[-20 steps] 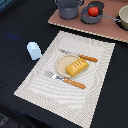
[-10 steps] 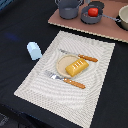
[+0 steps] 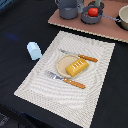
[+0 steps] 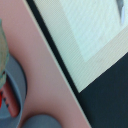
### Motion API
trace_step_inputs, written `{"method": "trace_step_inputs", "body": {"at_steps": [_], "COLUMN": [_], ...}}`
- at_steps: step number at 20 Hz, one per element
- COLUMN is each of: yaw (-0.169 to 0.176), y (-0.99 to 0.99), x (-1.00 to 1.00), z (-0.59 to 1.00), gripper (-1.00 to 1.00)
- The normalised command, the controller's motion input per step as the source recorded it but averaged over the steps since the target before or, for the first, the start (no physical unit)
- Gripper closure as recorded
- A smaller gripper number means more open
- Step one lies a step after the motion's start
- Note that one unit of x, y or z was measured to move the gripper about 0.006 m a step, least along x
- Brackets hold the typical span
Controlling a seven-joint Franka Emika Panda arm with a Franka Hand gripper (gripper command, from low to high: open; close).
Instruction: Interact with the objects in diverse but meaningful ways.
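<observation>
- No object is held yet; the bread (image 3: 76, 66) lies on the plate (image 3: 63, 65).
- The gripper is open.
- Next, it must choose and approach an object.

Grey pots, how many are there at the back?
2. A tall grey pot and a low grey pot holding the red round tomato stand mid-board; a third, cream pot is cut off at the exterior view's right edge.
</observation>
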Motion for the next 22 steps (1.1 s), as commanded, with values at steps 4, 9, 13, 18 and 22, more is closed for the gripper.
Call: {"method": "trace_step_inputs", "body": {"at_steps": [4,9,13,18,22], "yaw": [0.006,0.017,0.002,-0.004,-0.019], "y": [-0.87,-0.50,-0.20,-0.03,0.00], "x": [0.10,-0.27,-0.75,-0.95,-1.00], "z": [0.02,-0.13,-0.25,-0.32,-0.38], "gripper": [-1.00,-1.00,-1.00,-1.00,-1.00]}}
